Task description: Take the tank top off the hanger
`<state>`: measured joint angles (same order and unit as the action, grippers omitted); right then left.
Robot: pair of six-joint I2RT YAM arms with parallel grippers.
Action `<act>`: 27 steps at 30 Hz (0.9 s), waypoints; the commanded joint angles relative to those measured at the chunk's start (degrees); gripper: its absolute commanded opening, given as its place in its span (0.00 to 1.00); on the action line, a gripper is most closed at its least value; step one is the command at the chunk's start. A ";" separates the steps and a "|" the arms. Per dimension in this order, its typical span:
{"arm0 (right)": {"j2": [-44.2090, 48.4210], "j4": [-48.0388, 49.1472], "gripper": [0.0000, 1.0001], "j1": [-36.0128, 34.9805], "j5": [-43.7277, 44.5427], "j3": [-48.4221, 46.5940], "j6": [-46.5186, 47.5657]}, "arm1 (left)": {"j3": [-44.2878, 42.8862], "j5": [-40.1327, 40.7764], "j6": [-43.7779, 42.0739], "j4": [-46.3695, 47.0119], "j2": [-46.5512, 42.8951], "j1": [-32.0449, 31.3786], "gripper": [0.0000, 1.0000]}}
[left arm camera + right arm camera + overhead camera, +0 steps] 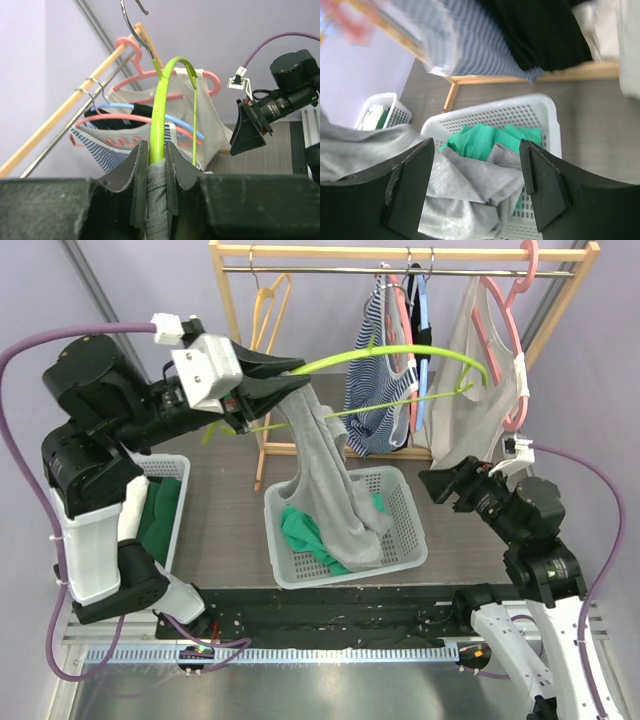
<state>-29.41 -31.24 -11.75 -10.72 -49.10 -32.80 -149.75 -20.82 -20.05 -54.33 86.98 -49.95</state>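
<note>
My left gripper [297, 372] is shut on a lime green hanger [400, 353] and on the strap of the grey tank top [330, 485], held high above the table. The tank top hangs from the jaws down into the white basket [412, 510]. In the left wrist view the green hanger [161, 110] and grey strap [156, 200] sit pinched between the fingers [140, 175]. My right gripper [432, 483] is open and empty, right of the basket. In the right wrist view the grey cloth [470, 185] lies below its open fingers [540, 185].
A wooden rack [400, 252] at the back holds a striped top [378, 380], a beige top [480, 380], and pink and blue hangers. The basket also holds green cloth [305, 530]. A second white basket [165, 510] with green cloth stands at the left.
</note>
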 commanded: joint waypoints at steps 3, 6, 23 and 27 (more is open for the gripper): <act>-0.91 -1.10 0.77 0.23 -10.71 -16.28 16.52 | -0.02 -0.79 -1.83 8.63 0.47 0.21 0.00; -0.30 1.00 0.74 0.15 -16.86 -21.29 21.61 | 3.14 -3.78 -1.92 6.26 0.38 0.12 0.00; -11.28 -1.44 0.80 0.06 -30.14 -35.09 40.52 | 12.20 -15.56 -7.36 -2.97 -1.02 0.12 0.00; -13.65 -2.50 0.79 0.15 -33.04 -37.37 41.15 | 12.55 -17.94 -11.66 -7.19 -1.72 0.21 0.00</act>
<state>-41.32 -32.45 -11.77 -38.76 -82.83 5.30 -137.12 -34.06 -26.04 -59.37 88.09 -49.84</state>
